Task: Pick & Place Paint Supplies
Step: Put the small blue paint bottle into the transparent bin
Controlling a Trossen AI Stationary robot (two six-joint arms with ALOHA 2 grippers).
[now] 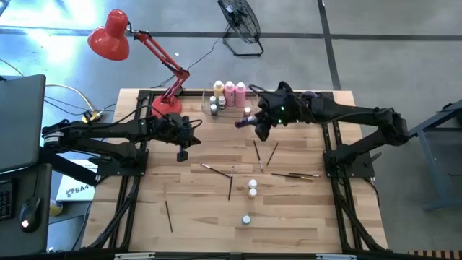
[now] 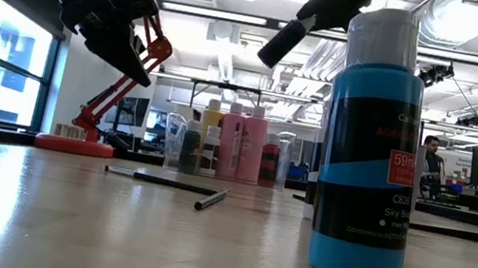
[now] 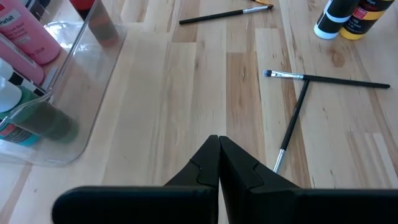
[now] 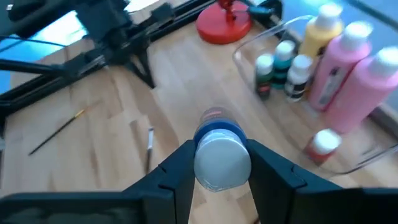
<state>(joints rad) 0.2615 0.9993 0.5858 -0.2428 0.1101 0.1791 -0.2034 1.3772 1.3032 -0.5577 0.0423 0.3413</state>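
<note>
Right gripper (image 4: 217,163): raised above the table just beside the clear bin (image 1: 209,97), on its near side. The fingers pinch a small blue bottle (image 4: 217,146) with a white cap, one finger on either side of the cap; the bottle lies roughly along the gripper's axis, cap toward the wrist camera.

Left gripper (image 3: 218,157): fingers pressed together, nothing between them, poised over bare wood in the table's left half, not far from the bin.

Bin: at the table's far edge, beside the red lamp (image 1: 108,35) base. Holds three tall bottles, one yellow-orange (image 4: 322,30) and two pink (image 4: 348,62), standing upright along its far side, plus several small white-capped bottles (image 4: 283,65) in front of them, and a red one (image 4: 322,144) with a white cap near its wall.

Loose on the table:
- Brushes (image 1: 256,153): several thin ones scattered across the middle, two crossing near the centre, one lying apart toward the near left (image 1: 168,215).
- Small bottles (image 1: 253,188): two standing close together near the centre, a third (image 1: 246,219) nearer the front edge. In the low view one sky-blue bottle (image 2: 370,155) stands upright close to the camera.
</note>
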